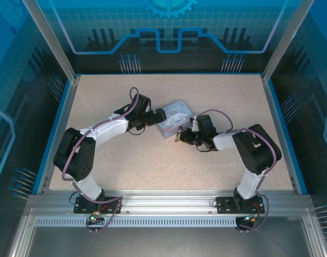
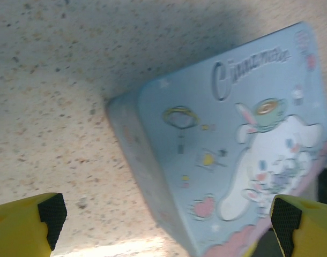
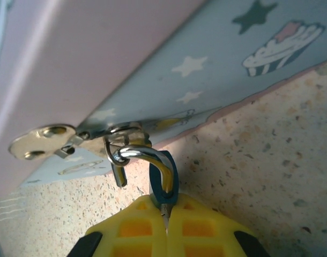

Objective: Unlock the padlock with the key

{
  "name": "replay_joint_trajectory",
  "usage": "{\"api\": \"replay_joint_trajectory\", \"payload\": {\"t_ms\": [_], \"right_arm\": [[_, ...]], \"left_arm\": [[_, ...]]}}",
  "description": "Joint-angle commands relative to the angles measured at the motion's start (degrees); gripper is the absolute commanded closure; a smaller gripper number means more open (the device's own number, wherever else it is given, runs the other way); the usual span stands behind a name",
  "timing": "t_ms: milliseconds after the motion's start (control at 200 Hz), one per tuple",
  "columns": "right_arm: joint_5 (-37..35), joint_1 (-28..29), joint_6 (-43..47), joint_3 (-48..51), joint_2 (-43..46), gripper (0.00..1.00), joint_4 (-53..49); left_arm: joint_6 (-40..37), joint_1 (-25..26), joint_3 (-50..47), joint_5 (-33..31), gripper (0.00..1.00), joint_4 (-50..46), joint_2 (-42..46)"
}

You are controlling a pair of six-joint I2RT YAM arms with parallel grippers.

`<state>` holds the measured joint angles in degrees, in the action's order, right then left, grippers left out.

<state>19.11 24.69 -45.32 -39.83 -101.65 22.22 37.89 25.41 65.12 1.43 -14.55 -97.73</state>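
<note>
The right gripper (image 3: 164,217) is pinched shut on the key in the small blue padlock (image 3: 147,154). Its curved shackle emerges from the body in front of the yellow fingertips and is hooked through the hasp ring (image 3: 120,140) just beyond them. A thin dark sliver (image 3: 119,174) is seen hanging just left of the shackle. Farther off, the pale blue rectangular tin (image 2: 222,134) is framed by the wide-spread left gripper (image 2: 166,217). The padlock is judged light, rigid and slippery, and is best pinched at its body.

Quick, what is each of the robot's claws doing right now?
Left gripper: open, holding nothing.
Right gripper: closed on the key in the padlock hanging from the tin.
</note>
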Motion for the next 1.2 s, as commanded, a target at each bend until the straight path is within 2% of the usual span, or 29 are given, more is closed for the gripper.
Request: {"api": "replay_joint_trajectory", "payload": {"t_ms": [0,190,545,1196], "right_arm": [[1.9,-0.9,-2.9,1.6,-1.5,1.0,2.0],[3.1,-1.6,-6.1,2.5,-1.6,1.0,3.8],[4.7,-4.0,-12.1,4.9,-2.1,1.0,9.8],[7.1,-8.1,-18.0,4.2,-2.1,1.0,14.6]], "left_arm": [[-4.7,1.2,1.9,-5.1,0.01,-4.6,-1.9],[-7.4,4.1,3.8,-9.1,0.01,-7.4,-4.7],[-6.8,4.8,2.0,-9.0,0.01,-6.8,-6.8],[-6.7,4.8,1.8,-8.6,0.01,-6.5,-9.4]]}}
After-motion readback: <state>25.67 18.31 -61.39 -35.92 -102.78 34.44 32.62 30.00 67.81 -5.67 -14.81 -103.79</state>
